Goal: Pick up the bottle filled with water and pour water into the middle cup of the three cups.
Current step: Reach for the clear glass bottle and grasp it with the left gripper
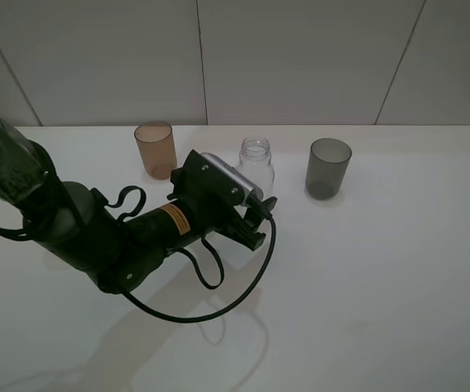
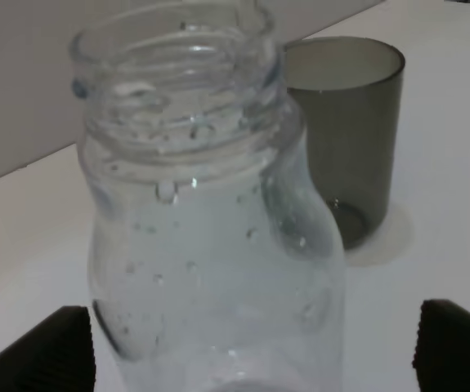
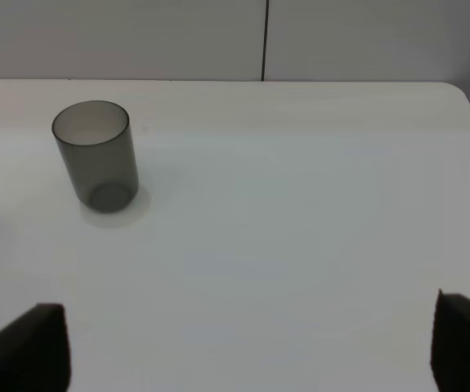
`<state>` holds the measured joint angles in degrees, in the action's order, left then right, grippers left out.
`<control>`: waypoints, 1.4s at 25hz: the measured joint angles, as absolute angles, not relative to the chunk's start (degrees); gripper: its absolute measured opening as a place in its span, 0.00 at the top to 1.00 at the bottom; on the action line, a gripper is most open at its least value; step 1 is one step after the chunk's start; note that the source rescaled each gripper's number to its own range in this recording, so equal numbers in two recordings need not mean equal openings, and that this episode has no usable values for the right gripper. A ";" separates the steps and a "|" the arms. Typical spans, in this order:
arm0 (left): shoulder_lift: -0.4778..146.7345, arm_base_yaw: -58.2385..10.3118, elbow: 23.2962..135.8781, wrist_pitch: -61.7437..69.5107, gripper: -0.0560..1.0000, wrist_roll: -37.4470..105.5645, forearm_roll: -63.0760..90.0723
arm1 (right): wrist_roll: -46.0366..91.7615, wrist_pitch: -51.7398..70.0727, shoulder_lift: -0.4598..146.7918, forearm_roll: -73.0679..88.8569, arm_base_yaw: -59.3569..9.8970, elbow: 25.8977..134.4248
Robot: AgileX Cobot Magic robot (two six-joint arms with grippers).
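Observation:
The clear, capless bottle point(image 1: 256, 163) stands upright on the white table between the amber cup point(image 1: 154, 149) and a dark grey cup point(image 1: 329, 167). My left gripper point(image 1: 256, 217) is open just in front of the bottle. In the left wrist view the bottle point(image 2: 210, 245) fills the picture, and the gripper point(image 2: 255, 359) has a black fingertip point(image 2: 55, 351) on either side of the bottle's lower part, apart from it. The grey cup point(image 2: 345, 131) stands behind. My right gripper point(image 3: 247, 351) is open with nothing between its fingers, and faces the grey cup point(image 3: 96, 155).
The left arm and its looping black cable point(image 1: 218, 286) lie across the table's left half. The white table point(image 1: 382, 286) meets a tiled wall point(image 1: 300, 57) behind the cups. The table's far right corner point(image 3: 463, 94) shows in the right wrist view.

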<state>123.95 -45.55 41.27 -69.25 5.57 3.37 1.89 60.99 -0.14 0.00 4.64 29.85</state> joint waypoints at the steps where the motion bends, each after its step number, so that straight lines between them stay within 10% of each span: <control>1: 123.95 -45.19 41.80 -69.25 0.00 5.57 3.25 | 1.89 60.99 -0.14 0.00 4.64 29.85; 35: 134.12 -44.18 52.99 -69.18 0.00 5.57 2.15 | 1.89 60.99 -0.14 0.00 4.64 29.85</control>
